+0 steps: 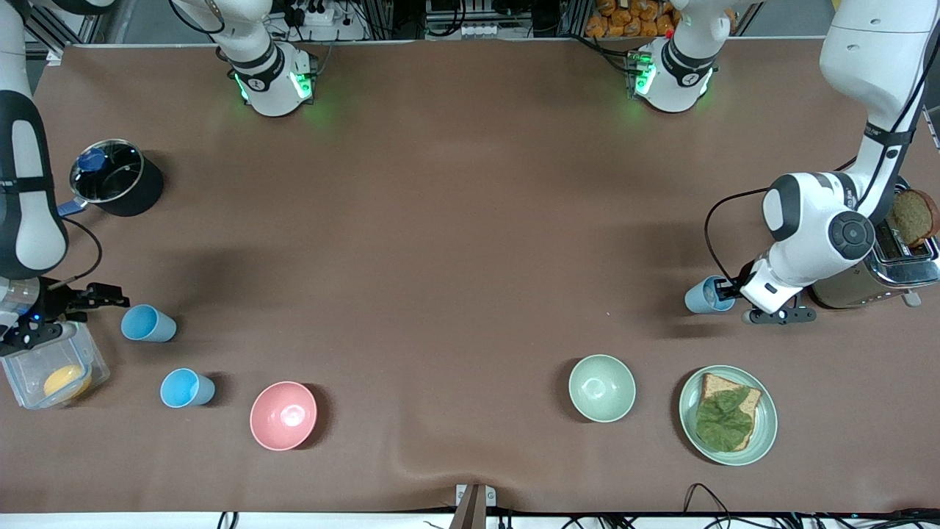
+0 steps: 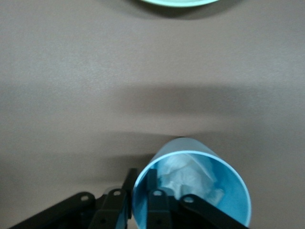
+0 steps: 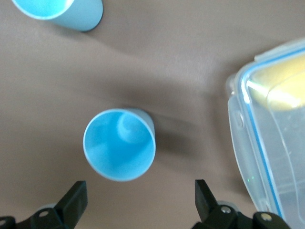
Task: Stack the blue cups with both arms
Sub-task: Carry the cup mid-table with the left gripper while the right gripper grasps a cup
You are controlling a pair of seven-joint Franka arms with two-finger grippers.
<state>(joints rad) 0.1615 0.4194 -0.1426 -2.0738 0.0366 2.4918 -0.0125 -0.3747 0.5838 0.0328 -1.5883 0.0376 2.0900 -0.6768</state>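
The left gripper (image 1: 723, 292) is held low at the left arm's end of the table, one finger (image 2: 159, 210) set inside a cup's rim, one outside. The right gripper (image 3: 138, 202) is spread wide, poised low at the right arm's end.

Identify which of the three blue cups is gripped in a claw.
The blue cup beside the toaster, gripped by the left claw. The other two cups stand free near the open right claw.

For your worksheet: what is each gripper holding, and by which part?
Left gripper grips a blue cup by its rim wall. Right gripper is open, holding nothing.
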